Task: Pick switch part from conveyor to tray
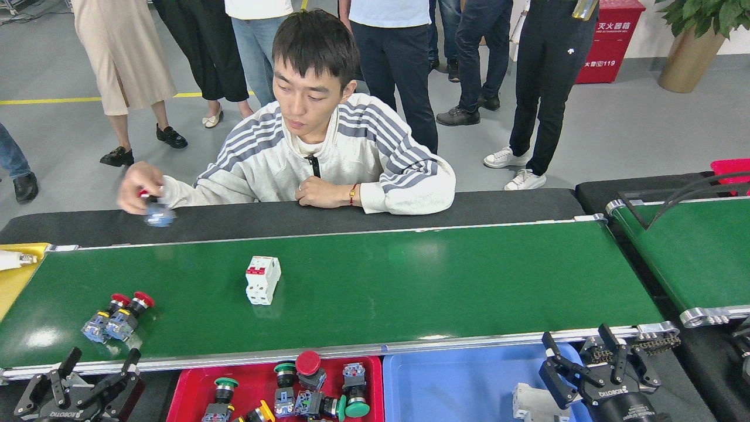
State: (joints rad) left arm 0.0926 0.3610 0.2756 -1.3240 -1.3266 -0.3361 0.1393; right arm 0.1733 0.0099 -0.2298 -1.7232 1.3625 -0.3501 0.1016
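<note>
Both claws sit low at the near edge, fingers spread apart and holding nothing: the left gripper (96, 375) by the conveyor's (410, 281) near-left frame, the right gripper (583, 360) over the blue tray's (457, 387) right end. Two red-capped switch parts (114, 316) lie side by side on the belt, just beyond the left gripper. A white breaker (262, 279) stands mid-belt, well apart from both. The red tray (187, 392) between the grippers holds several push-button parts; a white part (530, 401) lies in the blue tray. A person's hand (140, 190) holds a blurred part beyond the belt.
</note>
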